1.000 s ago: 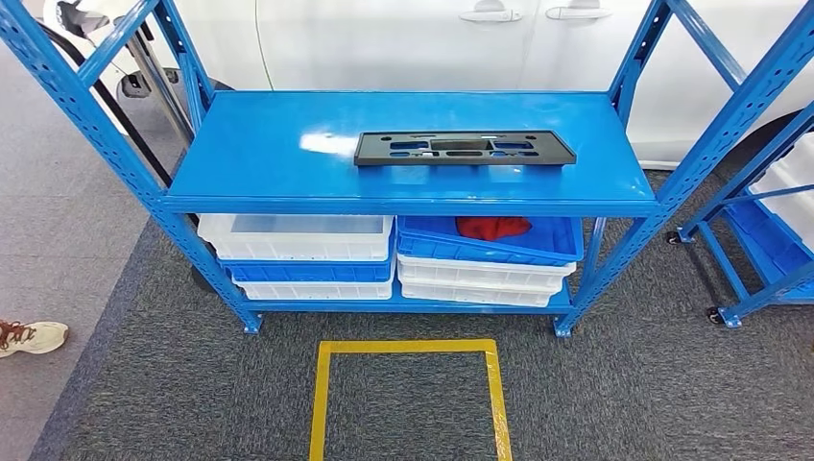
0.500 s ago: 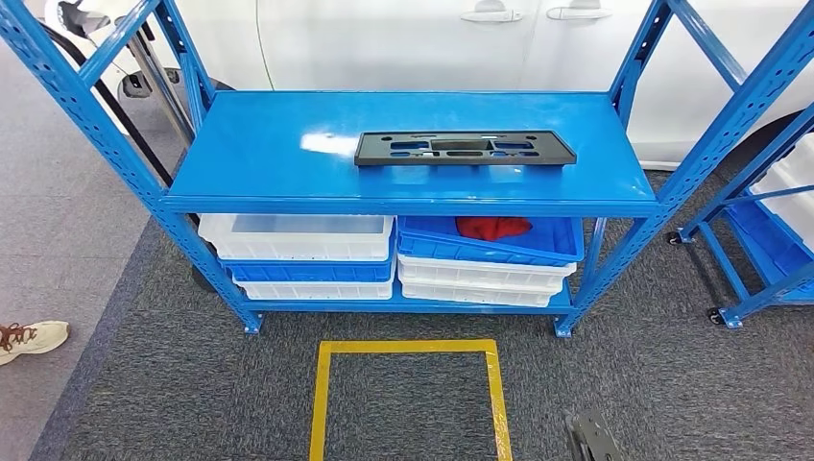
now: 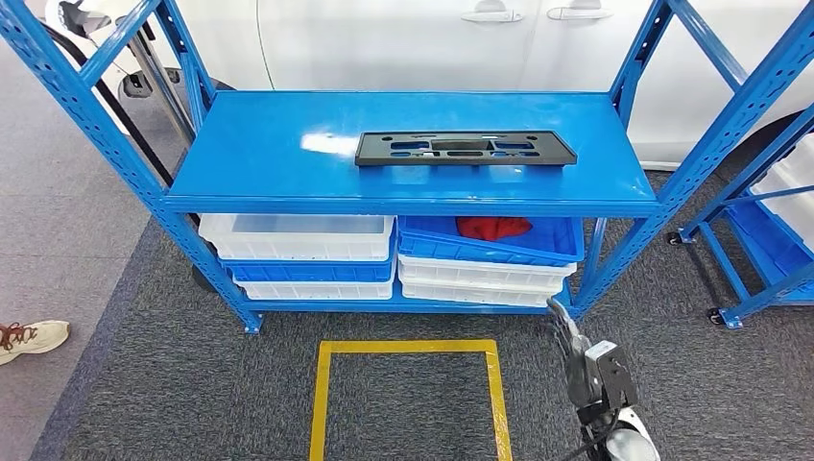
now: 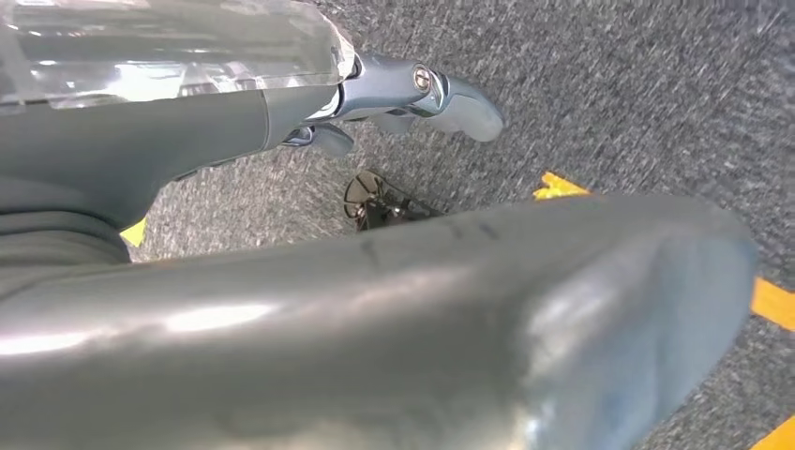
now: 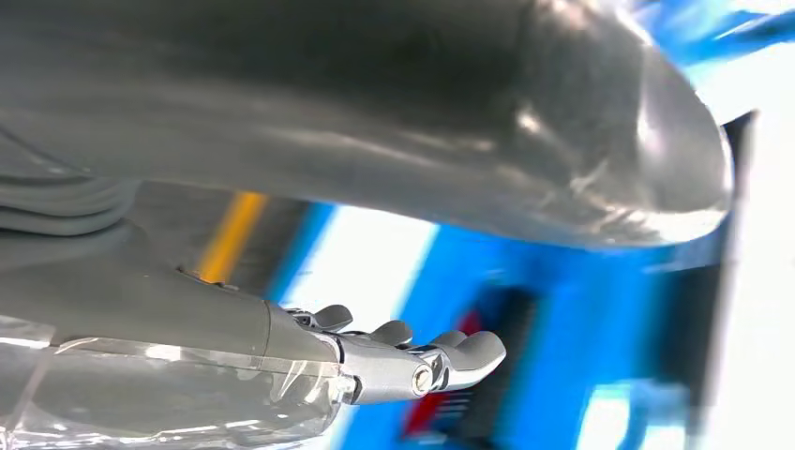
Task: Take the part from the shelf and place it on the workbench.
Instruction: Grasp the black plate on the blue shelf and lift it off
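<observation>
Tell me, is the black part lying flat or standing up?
Flat. The black part lies on the blue shelf, whole top face showing.

Black part flat on blue shelf, right hand empty beside yellow floor square

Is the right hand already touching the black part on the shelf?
No: in the head view the right hand is low over the carpet, well short of the black part lying flat on the top shelf.

One black part lies on one blue shelf, centre frame; below it, stacked trays in two piles, one red item, and one yellow floor square at bottom centre.
</observation>
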